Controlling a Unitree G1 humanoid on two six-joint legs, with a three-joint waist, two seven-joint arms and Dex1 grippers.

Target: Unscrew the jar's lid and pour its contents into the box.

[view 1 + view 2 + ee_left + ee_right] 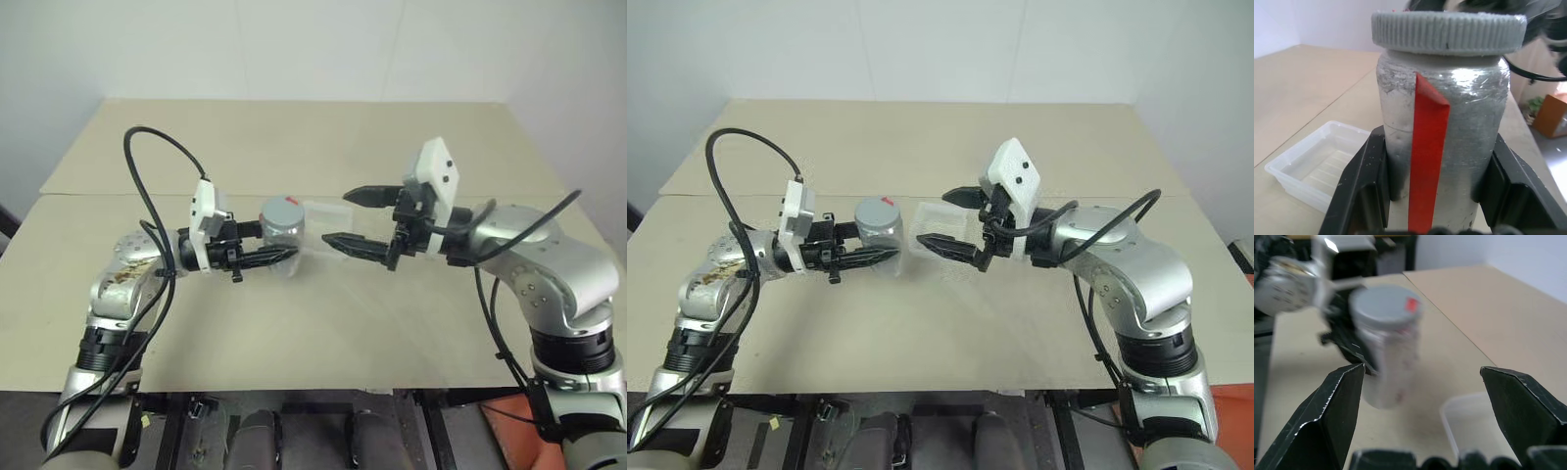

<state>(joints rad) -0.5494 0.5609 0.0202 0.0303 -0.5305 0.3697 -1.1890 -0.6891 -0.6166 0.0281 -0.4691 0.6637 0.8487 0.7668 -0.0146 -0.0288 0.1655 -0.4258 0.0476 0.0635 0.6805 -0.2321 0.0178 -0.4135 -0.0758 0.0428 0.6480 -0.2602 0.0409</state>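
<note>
Beige counter (294, 333), seam running across it partway back. Plain white walls (294, 49) behind and to both sides, even flat light. Orange-brown box (1553, 115) on the floor past the counter edge.

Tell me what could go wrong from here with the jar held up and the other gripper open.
The lid is on and the open right gripper stands apart from it; a misaligned approach could knock the jar in the left gripper. The box sits close beneath and might get nudged.
</note>
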